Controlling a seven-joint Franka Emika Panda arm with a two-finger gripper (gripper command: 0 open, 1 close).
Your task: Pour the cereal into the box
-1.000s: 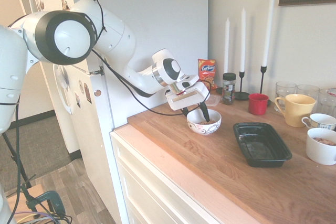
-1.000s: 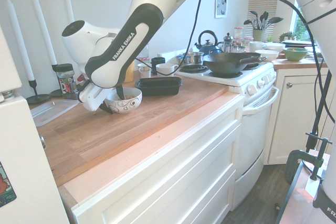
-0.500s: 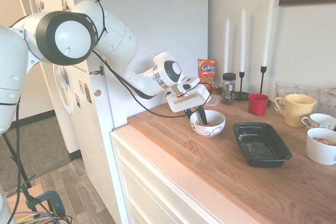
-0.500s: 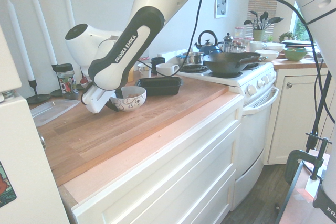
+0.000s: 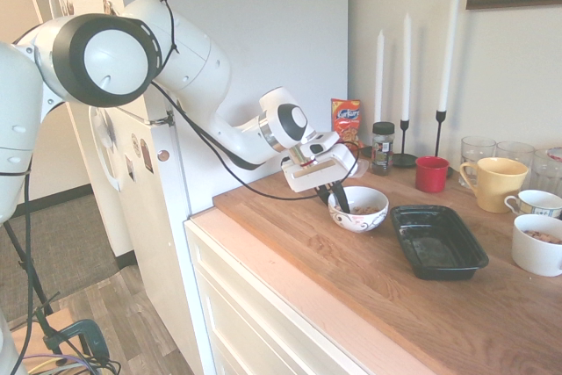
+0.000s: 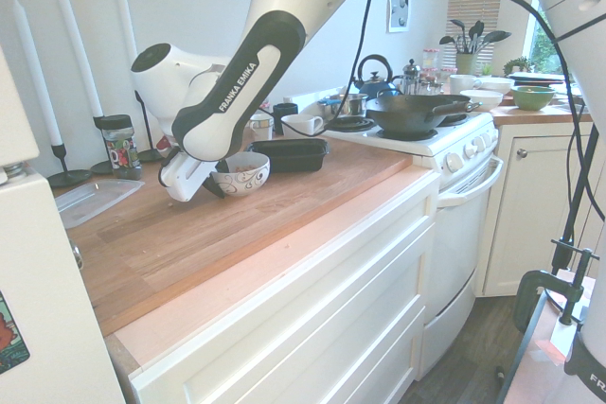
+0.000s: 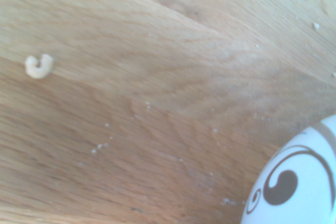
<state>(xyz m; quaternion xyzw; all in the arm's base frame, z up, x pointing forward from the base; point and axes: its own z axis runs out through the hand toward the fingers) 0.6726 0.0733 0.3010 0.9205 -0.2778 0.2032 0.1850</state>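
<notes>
My gripper (image 5: 336, 197) is shut on the rim of a white bowl with dark swirls (image 5: 360, 215), one finger inside and one outside. In the bowl lies the light-tan cereal (image 5: 365, 210). The bowl is upright, on the wooden counter (image 5: 351, 278), just left of the black tray, the box (image 5: 437, 240), which has nothing in it. The second exterior view shows the gripper (image 6: 216, 180), the bowl (image 6: 243, 175) and the box (image 6: 287, 153) behind it. In the wrist view the bowl's wall (image 7: 299, 182) shows, and one stray cereal piece (image 7: 39, 66) lies on the wood.
A red mug (image 5: 431, 174), a yellow mug (image 5: 494, 183), white cups (image 5: 537, 245), glasses, a spice jar (image 5: 382, 147), candles and an orange snack bag (image 5: 346, 117) line the wall. A clear flat container (image 6: 95, 201) lies near the fridge. A stove with a wok (image 6: 417, 111) adjoins the counter.
The gripper has closed on the bowl's rim, and the bowl has shifted slightly toward the box. The bowl stays upright.
</notes>
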